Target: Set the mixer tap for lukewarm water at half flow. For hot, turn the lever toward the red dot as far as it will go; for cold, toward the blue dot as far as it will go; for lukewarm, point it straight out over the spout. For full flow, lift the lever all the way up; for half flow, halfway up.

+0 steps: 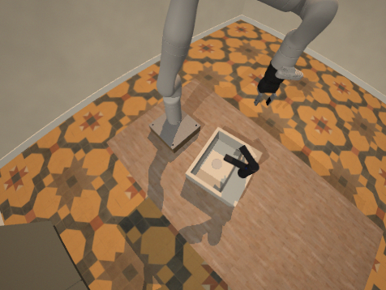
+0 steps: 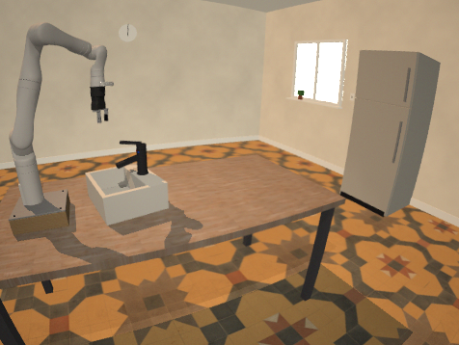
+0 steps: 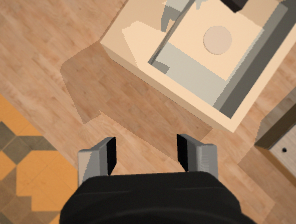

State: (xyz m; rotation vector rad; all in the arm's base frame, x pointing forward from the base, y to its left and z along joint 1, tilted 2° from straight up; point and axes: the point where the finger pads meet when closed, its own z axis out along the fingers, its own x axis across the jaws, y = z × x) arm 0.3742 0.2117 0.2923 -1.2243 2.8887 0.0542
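Observation:
A black mixer tap (image 2: 139,161) stands on the rim of a white square sink (image 2: 126,194) on the wooden table. Its lever (image 2: 129,143) lies flat on top and points left, and the spout (image 2: 126,162) slants down over the basin. From above, the tap (image 1: 243,164) sits at the sink's right edge, with lever and spout pointing in different directions. I see no red or blue dots. My gripper (image 2: 102,116) is open and empty, high above the table and well behind the sink. In the wrist view the fingers frame bare table, with the sink (image 3: 210,55) ahead.
My arm's base plate (image 2: 40,211) stands on the table left of the sink. A grey fridge (image 2: 386,130) stands by the right wall, far from the table. A grey cabinet corner (image 1: 36,259) shows at lower left in the overhead view.

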